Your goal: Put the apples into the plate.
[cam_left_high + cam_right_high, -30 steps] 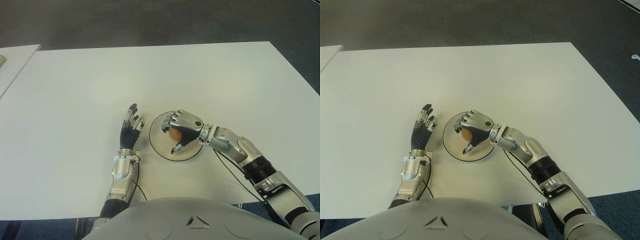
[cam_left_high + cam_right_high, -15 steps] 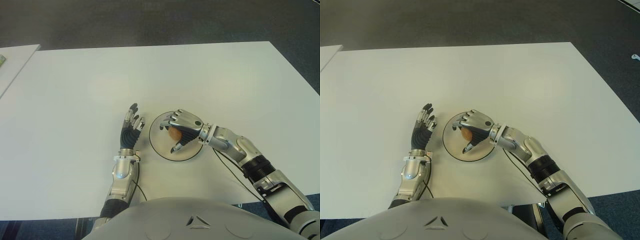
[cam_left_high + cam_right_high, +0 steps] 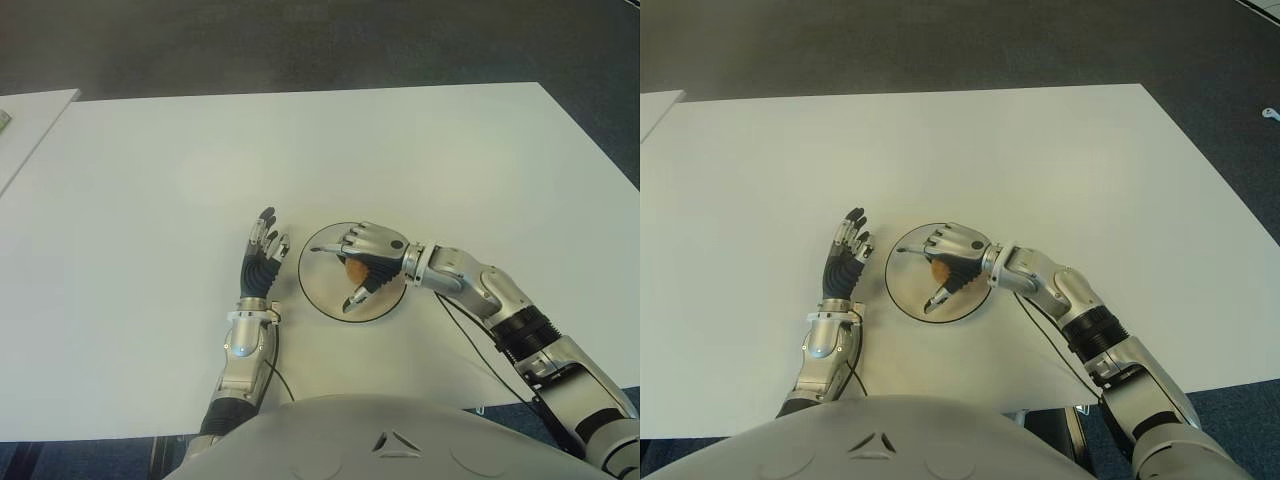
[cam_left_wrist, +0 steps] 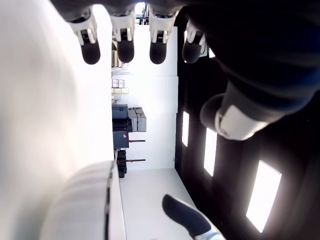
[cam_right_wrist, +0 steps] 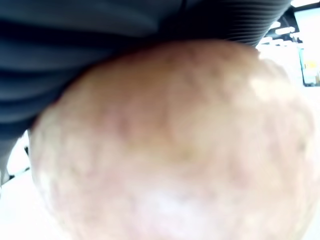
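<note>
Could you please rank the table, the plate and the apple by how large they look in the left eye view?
1. Table, by far the largest.
2. Plate, partly covered by the right robot hand.
3. Apple, smallest; only a sliver shows under the fingers.

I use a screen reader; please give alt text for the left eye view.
The right hand is over a round white plate, fingers spreading around an apple. The left hand, open, shows left of the plate on a white table.
</note>
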